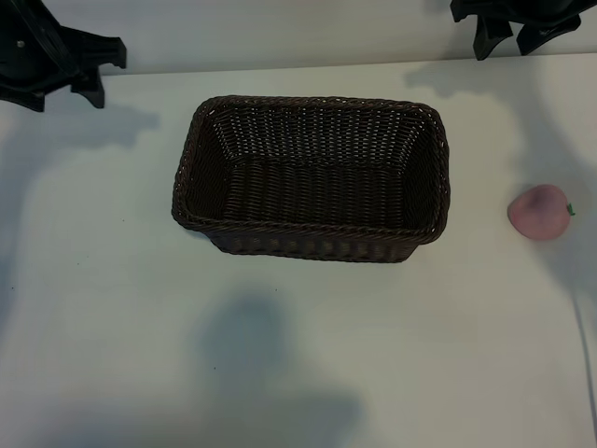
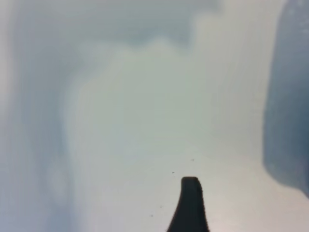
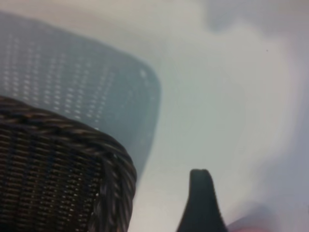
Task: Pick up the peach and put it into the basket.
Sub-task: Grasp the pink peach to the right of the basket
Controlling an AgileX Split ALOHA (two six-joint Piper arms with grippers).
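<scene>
Right end effector (image 1: 513, 33), parked at one o'clock, stands open; left end effector stands open too. The peach (image 1: 539, 212) at three o'clock of the basket (image 1: 189, 168) looks light, soft, bruisable: grip gently across its middle.

Both arms (image 1: 56, 51) are cut off by the exterior view's top edge (fingers still seen there).

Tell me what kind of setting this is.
Likely a lab tabletop test cell: a plain white table, black arm mounts at its far corners, and only two props, a wicker basket and a peach.
</scene>
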